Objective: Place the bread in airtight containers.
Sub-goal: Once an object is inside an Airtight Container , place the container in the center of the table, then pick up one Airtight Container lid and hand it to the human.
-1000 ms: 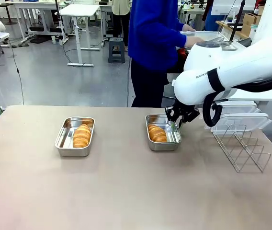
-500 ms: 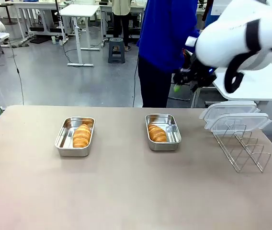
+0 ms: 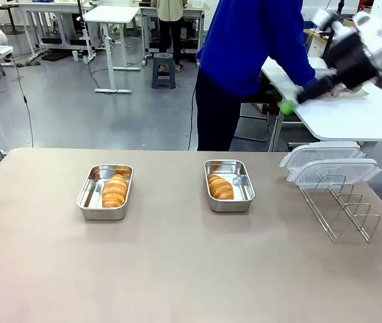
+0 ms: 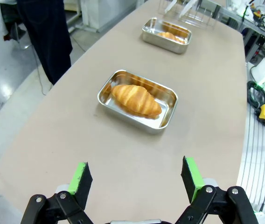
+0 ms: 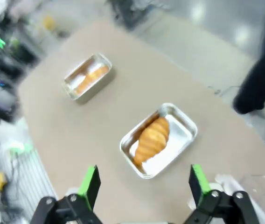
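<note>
— Beige worktop (image 3: 177, 269) takes the foreground, and behind it is a workshop with a grey floor. What lies on the worktop?
— Two small steel containers, both without a lid. The left container (image 3: 95, 190) holds the left croissant (image 3: 115, 190), which lies along its right half. The right container (image 3: 243, 187) holds the right croissant (image 3: 220, 187), which lies toward its left side.
— Where are the lids?
— Two clear lids (image 3: 332, 168) rest on top of a wire rack (image 3: 342, 212) at the right edge of the worktop, well apart from both containers.
— And the left hand?
— The left hand (image 4: 136, 179) is open wide, with nothing between its green pads (image 4: 81, 176). It hangs above the worktop; the left container is ahead of it, not touched.
— What about the right hand?
— The right hand (image 5: 144, 184) is open too, and empty. It is held high, well apart from the right container. In the front view it looks blurred at the top right, close to the blue sleeve (image 3: 292, 47) of a person who bends over a white table (image 3: 352, 118) behind the worktop.
— So both croissants are inside?
— Yes, each one in its own container, and the containers are uncovered.
</note>
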